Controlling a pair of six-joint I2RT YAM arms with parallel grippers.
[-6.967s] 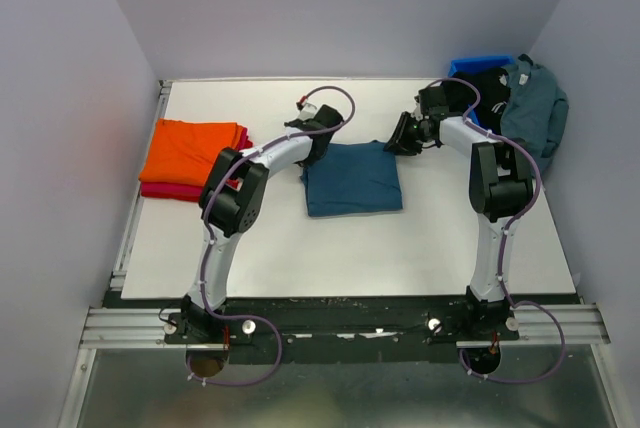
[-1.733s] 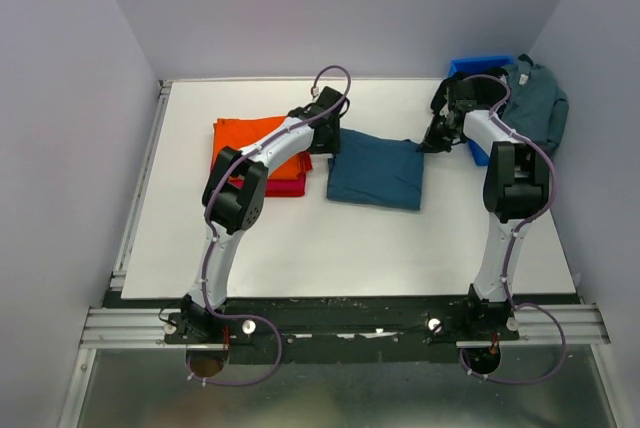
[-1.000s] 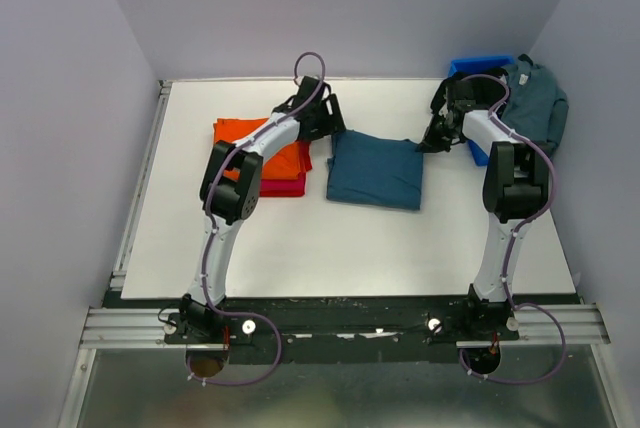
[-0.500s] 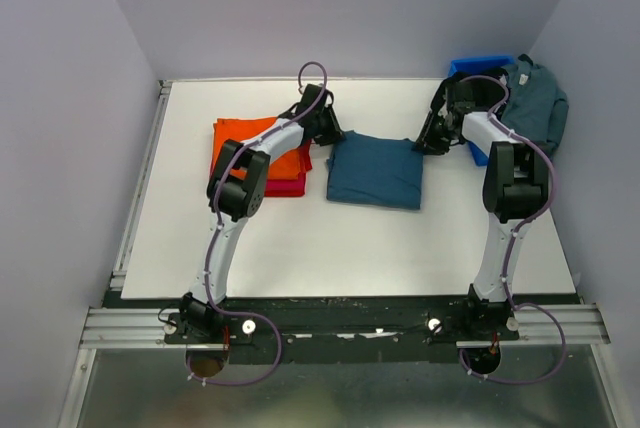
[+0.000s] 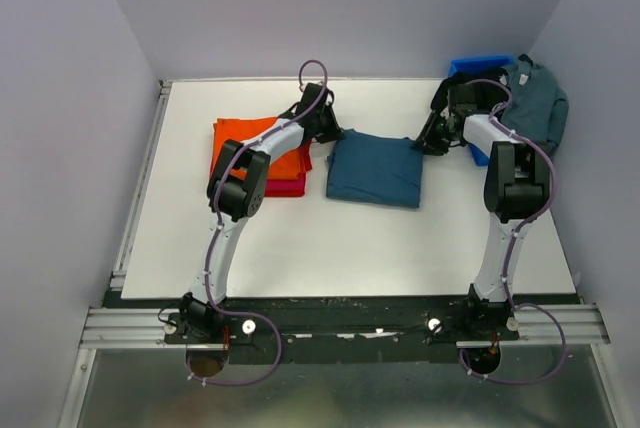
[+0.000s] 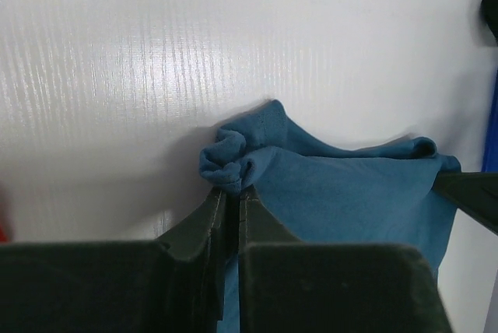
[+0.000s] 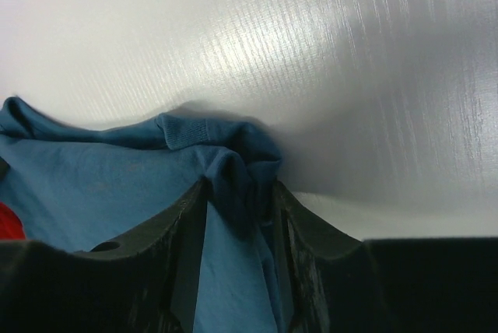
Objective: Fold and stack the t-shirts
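Observation:
A folded dark teal t-shirt lies mid-table. My left gripper is at its far-left corner and is shut on a bunched bit of the teal cloth. My right gripper is at the far-right corner, its jaws closing on a fold of teal cloth. A folded orange t-shirt lies on a crimson red one, just left of the teal shirt. A grey-blue shirt and a black shirt hang over the bin.
A rigid blue bin stands at the far right corner, close behind my right arm. The walls enclose the table on the left, back and right. White table surface stretches in front of the shirts.
The orange-and-red stack and the teal shirt have shifted right. My left gripper left the stack, came down on the teal shirt's far-left corner and shut on it. The right gripper has moved right.

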